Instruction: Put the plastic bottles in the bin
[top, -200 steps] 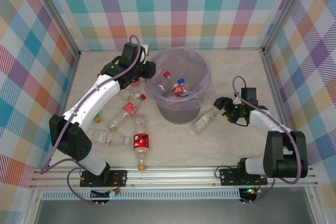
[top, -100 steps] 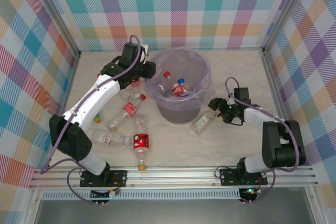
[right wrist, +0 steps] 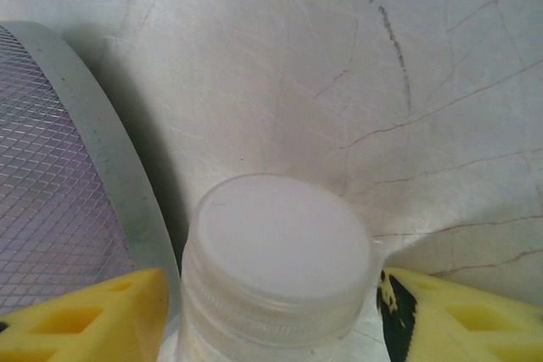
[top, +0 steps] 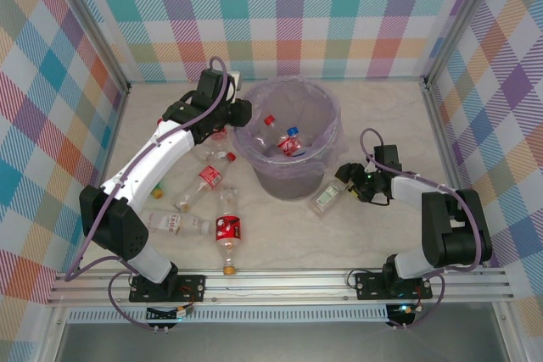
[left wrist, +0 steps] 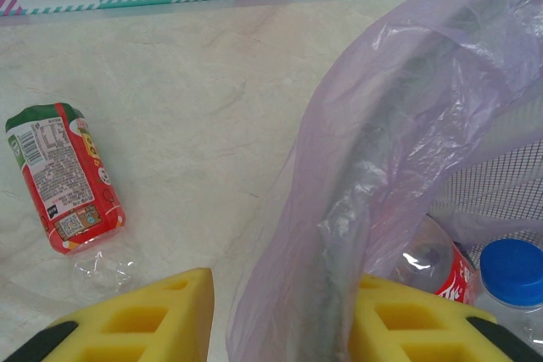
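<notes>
The bin (top: 293, 180), grey with a lavender bag, stands mid-table and holds bottles with a red cap (top: 270, 121) and a blue cap (top: 293, 133). My left gripper (top: 243, 113) is open astride the bin's left rim (left wrist: 339, 235); the bag lies between the yellow fingers (left wrist: 144, 320), and a strip of table shows beside the left one. A clear bottle (top: 327, 198) lies against the bin's right side. My right gripper (top: 349, 181) is open around its white cap (right wrist: 276, 247), one finger (right wrist: 93, 315) on each side. Several bottles lie left of the bin, among them two red-labelled ones (top: 209, 177) (top: 227, 231).
A crushed bottle with a red-and-green label (left wrist: 64, 180) lies on the table outside the bin's rim. The bin's mesh wall (right wrist: 42, 184) stands right beside the white cap. Chequered walls enclose the table; open tabletop lies at the far right (top: 399, 125).
My right gripper has moved left along the table and now has the lying bottle's white cap between its fingers. The left arm has stayed at the bin's rim.
</notes>
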Robot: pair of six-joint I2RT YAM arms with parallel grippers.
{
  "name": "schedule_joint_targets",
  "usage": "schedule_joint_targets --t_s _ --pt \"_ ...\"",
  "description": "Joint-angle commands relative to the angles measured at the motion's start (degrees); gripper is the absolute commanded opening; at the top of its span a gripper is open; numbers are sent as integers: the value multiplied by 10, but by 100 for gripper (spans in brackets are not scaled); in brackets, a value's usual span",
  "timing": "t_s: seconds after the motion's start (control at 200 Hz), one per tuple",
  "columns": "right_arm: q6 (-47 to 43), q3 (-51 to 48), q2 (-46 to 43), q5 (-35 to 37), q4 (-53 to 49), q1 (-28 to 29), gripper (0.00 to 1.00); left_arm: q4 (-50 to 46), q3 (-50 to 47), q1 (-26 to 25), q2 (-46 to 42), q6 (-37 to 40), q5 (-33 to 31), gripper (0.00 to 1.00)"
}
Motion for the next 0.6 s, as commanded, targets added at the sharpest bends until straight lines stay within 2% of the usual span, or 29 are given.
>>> schedule_joint_targets --t_s 0.0,0.305,0.595 --pt "6 -13 -6 14 5 3 64 -62 -17 -1 19 21 -12 39" --pt "-6 -13 -39 29 -18 3 51 -61 -17 -1 20 22 -12 39" --pt "-54 31 -142 45 -137 -20 44 -61 -17 -1 19 21 -10 39"
